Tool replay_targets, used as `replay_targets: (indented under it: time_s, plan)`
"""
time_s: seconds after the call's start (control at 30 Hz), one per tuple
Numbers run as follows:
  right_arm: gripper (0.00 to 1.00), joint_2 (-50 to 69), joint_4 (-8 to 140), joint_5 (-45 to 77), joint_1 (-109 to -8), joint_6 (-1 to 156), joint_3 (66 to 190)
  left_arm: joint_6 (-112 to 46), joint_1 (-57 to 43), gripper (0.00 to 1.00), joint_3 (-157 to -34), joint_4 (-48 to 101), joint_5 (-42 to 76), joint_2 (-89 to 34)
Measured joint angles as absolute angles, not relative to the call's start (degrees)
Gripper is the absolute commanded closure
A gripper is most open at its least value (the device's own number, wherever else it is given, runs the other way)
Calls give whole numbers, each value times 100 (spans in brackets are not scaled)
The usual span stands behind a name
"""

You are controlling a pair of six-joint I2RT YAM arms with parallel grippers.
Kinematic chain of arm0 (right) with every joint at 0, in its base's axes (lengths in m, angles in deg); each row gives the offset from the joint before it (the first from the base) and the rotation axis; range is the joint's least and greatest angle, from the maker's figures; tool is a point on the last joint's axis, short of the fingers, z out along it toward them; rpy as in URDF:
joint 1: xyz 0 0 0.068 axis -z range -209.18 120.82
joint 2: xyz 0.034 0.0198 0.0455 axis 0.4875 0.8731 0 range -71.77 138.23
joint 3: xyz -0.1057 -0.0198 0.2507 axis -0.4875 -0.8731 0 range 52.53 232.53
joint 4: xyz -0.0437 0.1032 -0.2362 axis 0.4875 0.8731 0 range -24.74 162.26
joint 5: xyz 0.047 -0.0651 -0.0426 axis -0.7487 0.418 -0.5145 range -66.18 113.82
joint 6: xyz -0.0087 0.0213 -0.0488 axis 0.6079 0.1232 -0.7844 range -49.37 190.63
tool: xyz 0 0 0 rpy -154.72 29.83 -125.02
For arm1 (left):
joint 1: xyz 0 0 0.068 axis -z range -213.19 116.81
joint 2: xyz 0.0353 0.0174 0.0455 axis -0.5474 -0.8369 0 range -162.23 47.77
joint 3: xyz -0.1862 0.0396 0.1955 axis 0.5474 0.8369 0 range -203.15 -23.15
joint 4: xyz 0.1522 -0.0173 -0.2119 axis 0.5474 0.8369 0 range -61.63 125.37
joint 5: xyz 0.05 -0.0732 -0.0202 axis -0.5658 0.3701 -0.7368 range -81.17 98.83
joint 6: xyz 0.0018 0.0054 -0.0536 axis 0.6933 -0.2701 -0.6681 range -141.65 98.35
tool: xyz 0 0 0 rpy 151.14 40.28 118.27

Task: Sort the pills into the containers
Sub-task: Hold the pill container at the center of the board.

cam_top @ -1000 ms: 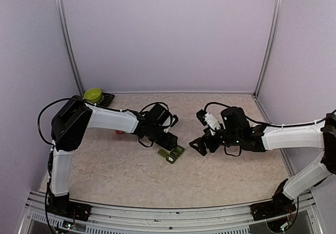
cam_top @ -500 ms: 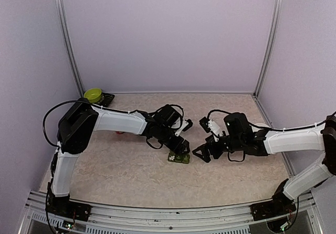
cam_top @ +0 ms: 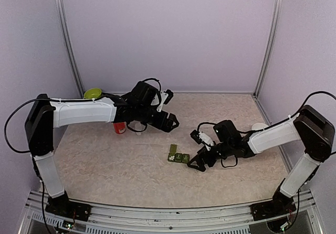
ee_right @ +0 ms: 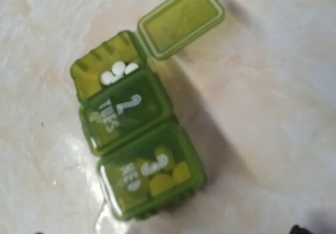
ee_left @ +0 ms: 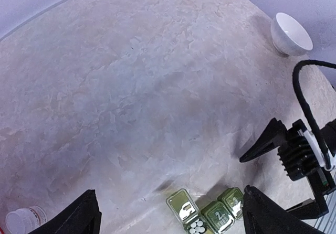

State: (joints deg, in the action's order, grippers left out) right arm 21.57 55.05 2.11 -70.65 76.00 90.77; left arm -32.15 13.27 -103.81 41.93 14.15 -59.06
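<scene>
- left gripper (cam_top: 169,121) up above the worktop (cam_top: 105,160), behind the strip, fingers spread wide, nothing in them
- containers (ee_right: 134,124): translucent green strip of three joined boxes, flat on mid worktop between both grippers; end lid (ee_right: 181,20) flipped open, white pills (ee_right: 118,72) inside; "2 TUES" and "3 WED" lids shut, yellow pills (ee_right: 165,179) under the third
- right gripper (cam_top: 197,163) just beside the strip's right end, fingers released, empty

We are looking at a robotics lab test cell, not a home or shop. Plain lilac walls (cam_top: 168,34) close in three sides, framed by bare aluminium posts (cam_top: 68,40). A left arm (cam_top: 86,112) and a right arm (cam_top: 270,135) are bolted to a metal rail (cam_top: 157,209) along the near edge of a marble-patterned table (cam_top: 115,166).
</scene>
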Motion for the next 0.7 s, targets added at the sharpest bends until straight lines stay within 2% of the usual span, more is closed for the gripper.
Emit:
replay_targets:
  time_s: [0.33, 0.7]
  plan:
    - [5, 2638, 5251, -889, -6562, 8199, 9418, -3549, 1388, 13, -8967, 3909, 1468, -5803]
    - [1, 2878, 4768, -1461, -6648, 8644, 9420, -3766, 1316, 13, -8895, 3496, 1631, -6057]
